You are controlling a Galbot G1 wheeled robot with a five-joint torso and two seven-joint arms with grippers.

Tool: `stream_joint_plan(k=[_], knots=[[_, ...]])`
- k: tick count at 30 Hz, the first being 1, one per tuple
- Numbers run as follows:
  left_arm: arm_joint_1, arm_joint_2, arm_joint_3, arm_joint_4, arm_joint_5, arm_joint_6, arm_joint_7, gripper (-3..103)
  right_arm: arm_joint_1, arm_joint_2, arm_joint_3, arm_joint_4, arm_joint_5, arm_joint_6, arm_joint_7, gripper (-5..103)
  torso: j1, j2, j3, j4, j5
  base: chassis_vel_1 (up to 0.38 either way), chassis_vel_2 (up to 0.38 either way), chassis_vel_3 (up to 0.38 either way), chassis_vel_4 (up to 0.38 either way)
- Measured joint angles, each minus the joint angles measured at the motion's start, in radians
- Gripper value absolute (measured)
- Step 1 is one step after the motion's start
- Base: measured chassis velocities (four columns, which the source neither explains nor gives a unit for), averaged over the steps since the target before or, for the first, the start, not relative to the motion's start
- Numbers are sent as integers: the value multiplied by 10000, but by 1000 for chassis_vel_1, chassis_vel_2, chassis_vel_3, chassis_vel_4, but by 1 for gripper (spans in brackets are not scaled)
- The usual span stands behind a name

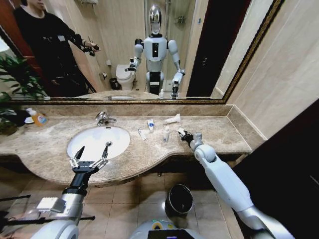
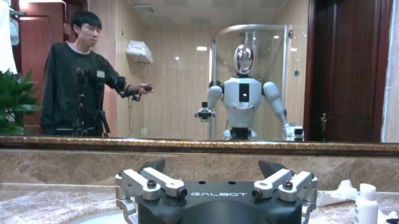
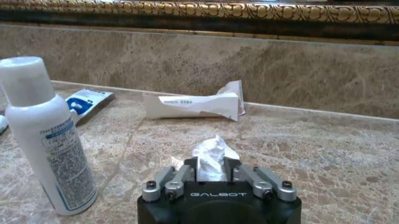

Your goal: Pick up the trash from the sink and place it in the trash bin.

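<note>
Right wrist view, nearest: right gripper [image 3: 212, 169] low over the counter [image 3: 324, 149], fingers nearly closed, pinching a crumpled white paper scrap [image 3: 213, 154] that sticks up between them. "GALBOT" printed on the gripper body.
White bottle [image 3: 46, 135]: upright, just beside the right gripper, long axis vertical, blue and grey label text too small to read.
Flattened white tube [image 3: 194, 104]: lies on the counter beyond the scrap, long axis running along the backsplash [image 3: 187, 60], crimped end flared; small dark print on it, unreadable.
Blue-and-white sachet [image 3: 87, 101]: flat on the counter behind the bottle, long axis angled toward the backsplash; writing illegible.
Head view, bin: trash bin [image 1: 179, 200] on the floor under the counter edge, dark with shiny rim, between the two arms.
Left gripper [image 1: 91, 158]: hovers over the near rim of the sink [image 1: 97, 141], fingers spread wide, holding nothing. "GALBOT" also reads on its body in the left wrist view.
Sink: white oval basin, faucet [image 1: 103, 118] at its far side.
Trash location: all on the counter to the right of the sink, well apart from the bin.
Small tube [image 1: 142, 134]: lies near the sink rim, long axis diagonal.
Far: gold-framed mirror [image 1: 124, 50] above the backsplash.
</note>
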Motion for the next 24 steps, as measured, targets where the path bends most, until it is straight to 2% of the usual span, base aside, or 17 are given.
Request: stream_joint_plan(k=[1,4,6,14,16,18,19,21,24], knots=[[0,0,0,0,0,0,0,100,2,-45,-8,2,-6,2,0,19,0,0,0,0,0,0,0,0,0],[0,0,0,0,0,0,0,100,2,-76,-10,-2,-13,4,0,13,0,0,0,0,0,0,0,0,0],[0,0,0,0,0,0,0,100,-6,-124,-6,-40,-27,29,-6,3,0,0,0,0,0,0,0,0,0],[0,0,0,0,0,0,0,100,-265,-246,289,387,238,161,39,0,0,0,0,2,2,0,0,0,0],[0,0,0,0,0,0,0,100,-512,-330,607,802,468,136,46,0,0,0,-1,2,-1,0,0,0,0],[0,1,0,0,0,0,0,100,-1109,-393,1385,1632,856,-31,68,0,0,0,-1,-1,2,0,0,0,0],[0,1,0,0,0,0,0,100,-1109,-393,1385,1632,856,-31,68,0,0,0,-1,-1,2,0,0,0,0],[-1,0,1,0,0,0,0,100,-1812,-624,2099,2647,1221,-154,238,0,0,2,-1,0,3,0,0,0,0],[-1,1,1,0,0,0,0,100,-2169,-900,2414,3088,1312,-161,298,0,-2,2,-2,0,1,0,0,0,0]])
